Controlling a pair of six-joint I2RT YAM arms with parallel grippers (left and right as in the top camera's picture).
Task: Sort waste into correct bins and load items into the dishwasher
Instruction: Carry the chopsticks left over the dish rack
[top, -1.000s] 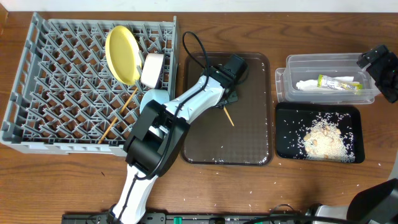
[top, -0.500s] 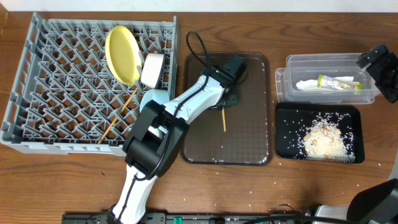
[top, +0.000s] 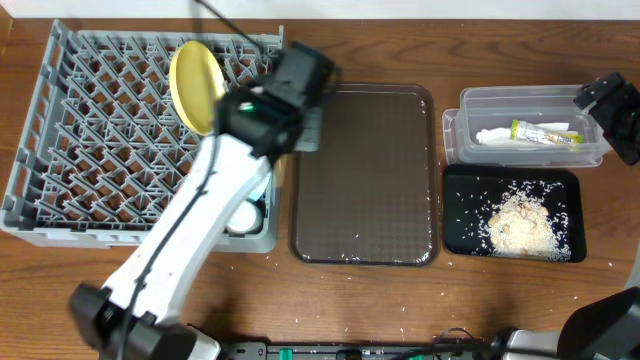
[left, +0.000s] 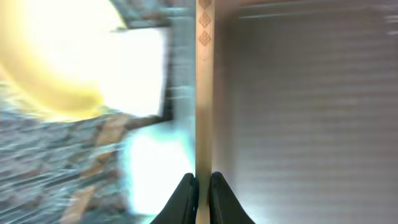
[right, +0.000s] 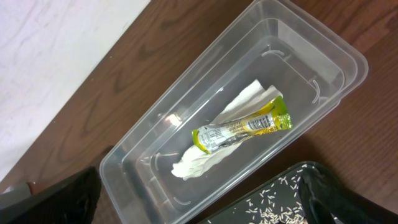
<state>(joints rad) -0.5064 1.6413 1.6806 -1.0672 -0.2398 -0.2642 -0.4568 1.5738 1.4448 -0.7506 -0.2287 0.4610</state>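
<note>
Left gripper (left: 203, 182) jaws pinching a chopstick (left: 204, 93) over the right wall of the dish rack (top: 60, 130), beside the brown tray (top: 370, 200); right gripper (top: 598, 98) jaws spread, idle by the clear tub (top: 452, 130); best lower slowly, lay it flat between pegs, then release.
</note>
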